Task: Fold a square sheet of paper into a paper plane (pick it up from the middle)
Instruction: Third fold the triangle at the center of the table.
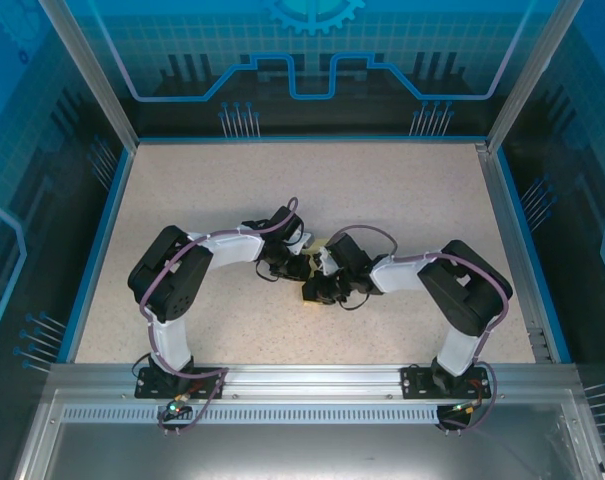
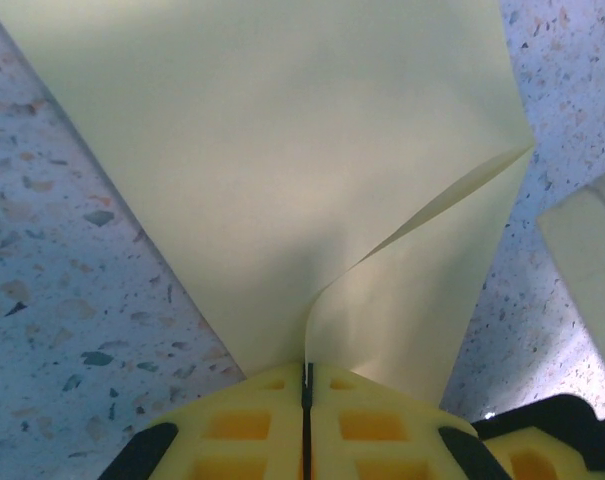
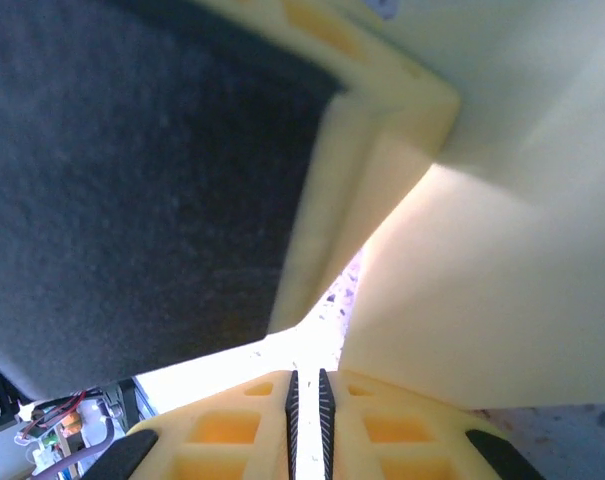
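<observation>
Up close on the left wrist cam, the left gripper (image 2: 306,375) is clamped tight on the square sheet of paper (image 2: 282,150). The sheet fans up and away from the yellow fingertips (image 2: 242,420), one flap curling over on the right, with the speckled table (image 2: 72,280) behind it. The right gripper (image 3: 307,378) is squeezed nearly together, with a pale sliver between its dark pads (image 3: 293,420), but it isn't pinched on the same sheet. From above, both grippers meet mid-table with a bit of yellow peeking out between them. Blue circuit-pattern panels (image 1: 312,60) sit at the back.
</observation>
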Tool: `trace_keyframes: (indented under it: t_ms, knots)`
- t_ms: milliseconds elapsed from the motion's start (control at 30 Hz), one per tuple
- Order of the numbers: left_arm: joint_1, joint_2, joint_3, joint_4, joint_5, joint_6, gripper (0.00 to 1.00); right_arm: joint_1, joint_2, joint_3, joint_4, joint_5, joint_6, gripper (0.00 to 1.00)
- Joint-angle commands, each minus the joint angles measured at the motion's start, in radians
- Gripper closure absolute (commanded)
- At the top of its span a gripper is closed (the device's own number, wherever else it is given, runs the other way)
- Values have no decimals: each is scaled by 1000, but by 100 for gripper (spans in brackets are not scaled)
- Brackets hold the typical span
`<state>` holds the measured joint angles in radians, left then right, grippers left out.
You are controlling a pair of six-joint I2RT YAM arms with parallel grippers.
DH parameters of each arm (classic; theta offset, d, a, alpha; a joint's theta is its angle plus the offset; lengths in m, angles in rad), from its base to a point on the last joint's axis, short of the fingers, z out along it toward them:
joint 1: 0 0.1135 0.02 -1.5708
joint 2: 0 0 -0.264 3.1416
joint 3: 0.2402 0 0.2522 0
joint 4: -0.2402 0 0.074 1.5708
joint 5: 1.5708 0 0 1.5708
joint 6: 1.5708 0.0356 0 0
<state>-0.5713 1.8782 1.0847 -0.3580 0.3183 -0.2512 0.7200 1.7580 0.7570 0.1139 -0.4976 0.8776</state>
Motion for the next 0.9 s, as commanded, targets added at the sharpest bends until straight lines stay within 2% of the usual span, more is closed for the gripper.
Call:
trace_keyframes:
  t_ms: [0, 333, 567, 767, 867]
  knots:
    - [5, 19, -20, -44, -54, 29, 92, 27, 15, 8, -11, 17, 17, 84]
    - [4, 18, -25, -43, -55, 29, 92, 63, 92, 79, -231, 166, -2, 85]
    - [4, 2, -24, -43, -56, 19, 91, 53, -11, 67, -191, 147, -6, 84]
    - [5, -53, -16, -38, -44, -17, 85, -33, -182, 24, -216, 173, -47, 80]
    - [4, -85, -2, -40, -44, -37, 74, -112, -199, 2, -223, 152, -78, 80]
